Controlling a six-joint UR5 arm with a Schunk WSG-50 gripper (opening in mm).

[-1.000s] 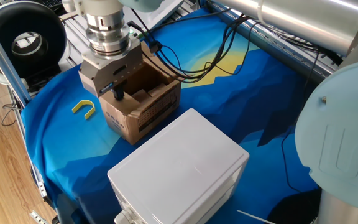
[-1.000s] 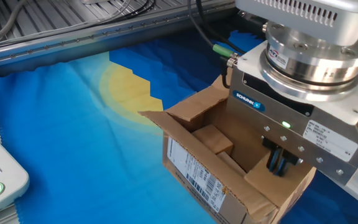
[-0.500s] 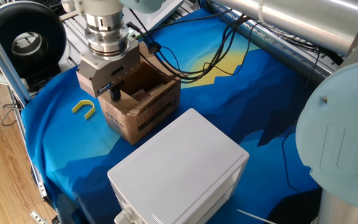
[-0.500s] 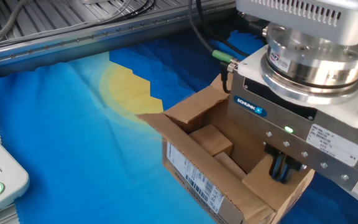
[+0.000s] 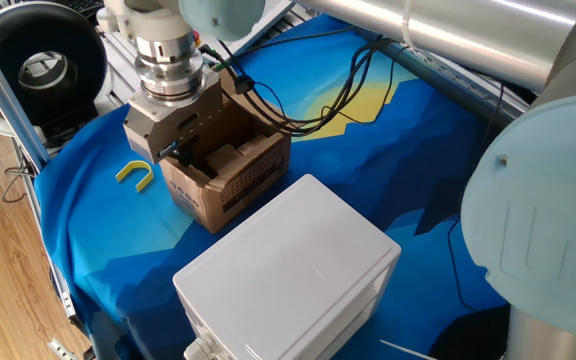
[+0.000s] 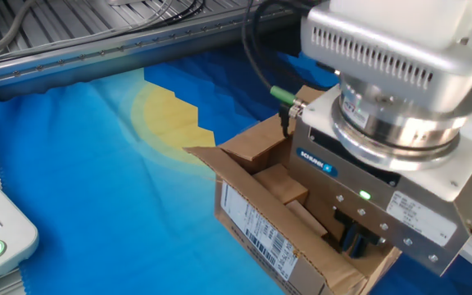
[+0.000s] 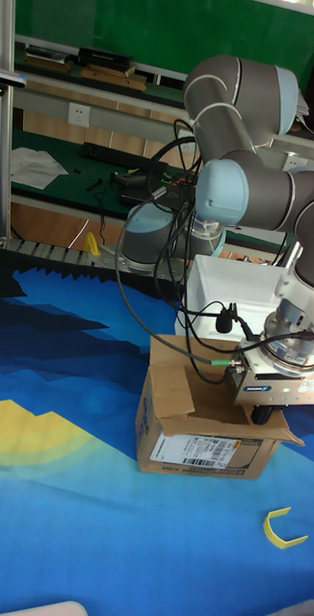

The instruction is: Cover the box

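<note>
The box (image 5: 236, 172) is a small brown carton standing on the blue cloth with its top flaps open. Its labelled side (image 6: 260, 238) shows in the other fixed view, and the carton (image 7: 207, 441) also shows in the tall fixed view. My gripper (image 6: 352, 240) hangs over the box's right end, its dark fingers close together and dipping inside beside the end flap. Nothing shows between the fingers. From one fixed view the gripper (image 5: 181, 152) sits at the box's left end, its tips partly hidden. In the tall view the gripper (image 7: 268, 414) meets the box's right flap.
A large white plastic box (image 5: 288, 265) stands right beside the carton, towards the front. A yellow U-shaped piece (image 5: 136, 173) lies on the cloth to the left. Black cables (image 5: 308, 100) trail behind the carton. A metal frame edge (image 6: 97, 61) borders the cloth.
The gripper has sunk lower and shifted slightly across the box's end, so its fingers reach deeper inside. The box has barely moved.
</note>
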